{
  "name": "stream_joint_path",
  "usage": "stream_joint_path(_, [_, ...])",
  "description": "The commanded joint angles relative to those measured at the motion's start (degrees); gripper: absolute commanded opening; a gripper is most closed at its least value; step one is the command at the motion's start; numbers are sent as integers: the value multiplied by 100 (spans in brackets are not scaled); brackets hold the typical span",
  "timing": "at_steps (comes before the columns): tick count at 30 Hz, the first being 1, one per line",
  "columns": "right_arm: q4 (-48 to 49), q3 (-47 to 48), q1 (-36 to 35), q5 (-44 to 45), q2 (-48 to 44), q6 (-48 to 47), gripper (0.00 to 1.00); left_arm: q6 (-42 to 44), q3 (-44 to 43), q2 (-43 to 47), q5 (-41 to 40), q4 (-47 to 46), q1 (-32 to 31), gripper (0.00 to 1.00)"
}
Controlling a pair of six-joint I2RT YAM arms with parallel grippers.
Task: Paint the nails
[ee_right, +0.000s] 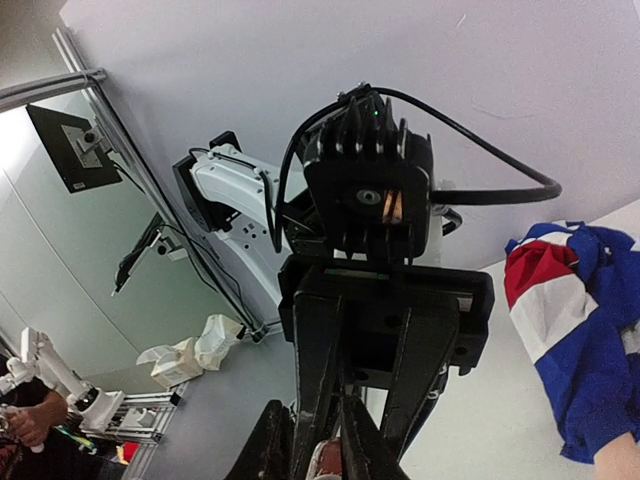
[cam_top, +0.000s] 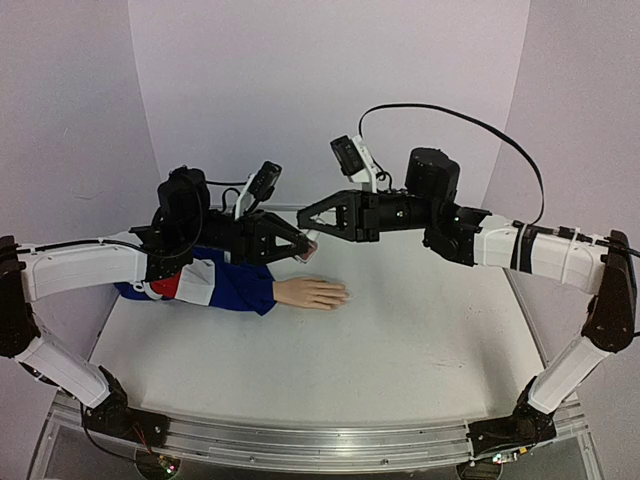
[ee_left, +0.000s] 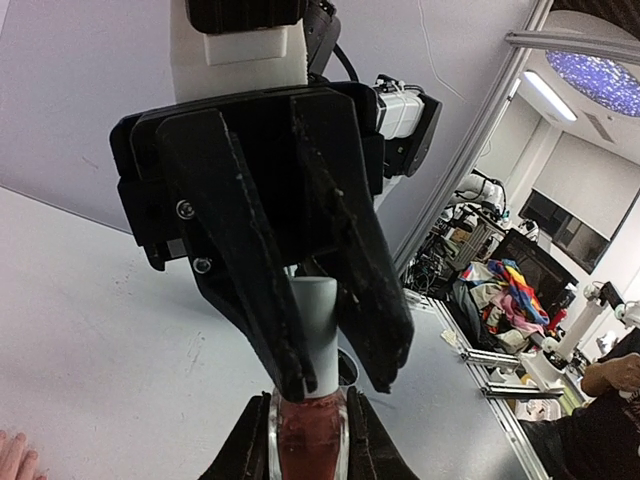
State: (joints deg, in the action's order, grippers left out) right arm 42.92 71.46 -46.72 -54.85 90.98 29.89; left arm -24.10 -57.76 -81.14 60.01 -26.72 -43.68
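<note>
The pale mannequin hand (cam_top: 312, 293) lies flat on the table in a blue, red and white sleeve (cam_top: 225, 285). Its nails (cam_top: 340, 295) are too small to make out. My left gripper (cam_top: 298, 247) hovers above the wrist, shut on a small pink bottle (ee_left: 308, 435). My right gripper (cam_top: 308, 228) meets it from the right, with its fingers (ee_left: 375, 300) closed around the bottle's white cap (ee_left: 318, 335). In the right wrist view my own gripper (ee_right: 318, 440) shows only a sliver of the bottle (ee_right: 325, 468). The sleeve (ee_right: 580, 330) shows there at the right.
The white table (cam_top: 400, 330) ends at a metal rail (cam_top: 320, 445) along the near edge. Pale walls stand behind and at both sides. A black cable (cam_top: 470, 125) loops over the right arm.
</note>
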Motion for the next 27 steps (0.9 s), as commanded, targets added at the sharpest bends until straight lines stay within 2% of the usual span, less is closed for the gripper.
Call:
stream_joint_path(1, [563,-67,-100,227,-9,66,10,54,-315,96,-397,-277,8,0])
stream_joint_path(4, [591,-194,-167,564,-28,51,1,158,-246,212,-991,-289,34,0])
stream_joint_path(7, [592,-307,-223,1100,-21,136,0,470,-182,299,-1845,-296,44,0])
stream_joint_path(10, [528,-398,-327,1940,13,288,0,935,-82,361,-3118,-332,44,0])
stream_joint_path(12, [154,-378,-523,2894,8,258,0,1338,-91,266,-3857,-480,35,0])
stream_joint_path(14, [-387,-235,-801,4567,26,239,0,1914,-150,19,-4420,-835,-12,0])
stream_joint_path(16, [-1412,169,-1241,6405,176,362,0,2473,-227,-353,-4869,-1378,-106,0])
stream_joint_path(18, [-2295,764,-1534,7894,447,858,0,3210,-368,-784,-5372,-1878,-267,0])
stream_joint_path(19, [-2550,954,-1612,8340,572,1226,0,3451,-473,-1018,-5628,-2021,-350,0])
stream_joint_path(22, [-2842,1305,-1735,8949,822,1684,0,3607,-591,-1575,-6199,-2532,-500,0])
stream_joint_path(27, [-2938,1712,-1762,8972,925,1336,0,3434,-411,-1659,-6124,-2717,-659,0])
